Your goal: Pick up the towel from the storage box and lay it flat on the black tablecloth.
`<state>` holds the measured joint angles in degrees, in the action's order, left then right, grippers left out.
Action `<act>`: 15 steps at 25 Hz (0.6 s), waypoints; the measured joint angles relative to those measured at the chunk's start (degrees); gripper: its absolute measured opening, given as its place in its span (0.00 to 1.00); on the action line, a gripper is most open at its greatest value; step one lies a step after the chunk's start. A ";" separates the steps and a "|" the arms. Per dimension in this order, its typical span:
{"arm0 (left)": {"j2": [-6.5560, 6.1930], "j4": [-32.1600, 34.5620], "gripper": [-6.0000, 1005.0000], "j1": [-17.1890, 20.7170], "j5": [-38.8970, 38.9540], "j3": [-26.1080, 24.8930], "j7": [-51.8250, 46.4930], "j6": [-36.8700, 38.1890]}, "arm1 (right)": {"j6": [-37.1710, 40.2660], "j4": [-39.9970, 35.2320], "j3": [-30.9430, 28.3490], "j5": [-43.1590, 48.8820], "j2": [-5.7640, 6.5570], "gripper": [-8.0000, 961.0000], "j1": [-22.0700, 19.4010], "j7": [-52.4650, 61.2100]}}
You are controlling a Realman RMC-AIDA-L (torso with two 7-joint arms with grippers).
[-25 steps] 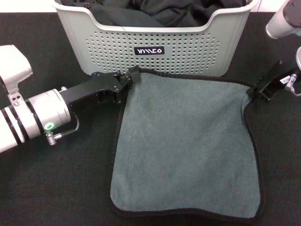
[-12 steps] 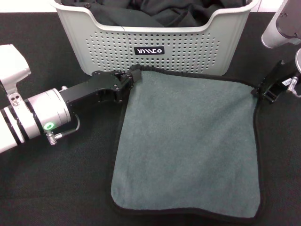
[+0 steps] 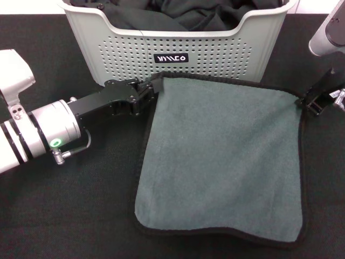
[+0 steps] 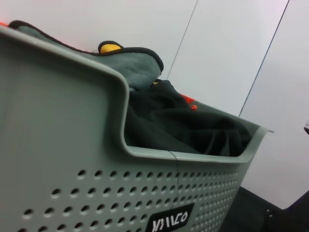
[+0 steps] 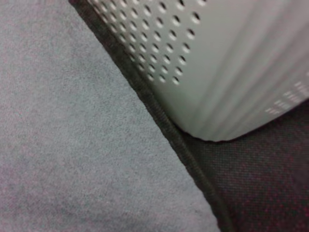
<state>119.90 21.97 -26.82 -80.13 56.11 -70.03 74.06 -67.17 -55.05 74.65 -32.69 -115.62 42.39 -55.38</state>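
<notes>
The grey-green towel [image 3: 221,156] with black edging lies spread, grey face up, on the black tablecloth [image 3: 70,205] just in front of the storage box [image 3: 172,54]. My left gripper [image 3: 150,89] is shut on the towel's far left corner, close to the box wall. My right gripper [image 3: 308,102] is shut on the far right corner, beside the box's right end. The right wrist view shows the towel [image 5: 72,145], its stitched edge, the box wall [image 5: 231,58] and the tablecloth [image 5: 260,179].
Crumpled black cloths [image 3: 194,16] fill the box. In the left wrist view another grey-green cloth with a yellow patch [image 4: 130,63] rests on the box rim [image 4: 72,159] above the black cloths [image 4: 193,130]. Open tablecloth lies to the left and front.
The right gripper has moved to the right with its corner, pulling the far edge straight. The whole towel has shifted right and lies flatter. The left gripper has barely moved.
</notes>
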 joint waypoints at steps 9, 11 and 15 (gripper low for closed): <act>0.02 0.17 0.31 -0.29 0.07 -0.30 -2.92 -3.66 | 4.65 -3.19 0.77 1.81 -0.52 0.16 -3.32 0.80; 0.03 0.21 0.41 -0.17 0.12 -0.35 -2.93 -3.68 | 4.76 -5.20 1.14 1.80 -0.53 0.20 -4.41 1.48; -0.02 0.32 0.49 0.81 1.98 -0.45 -2.81 -3.68 | 3.82 -11.42 1.41 1.75 -0.49 0.28 -7.94 2.43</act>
<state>119.88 22.28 -26.01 -78.15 55.66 -72.84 70.38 -63.35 -66.47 76.06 -30.94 -116.10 34.45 -52.95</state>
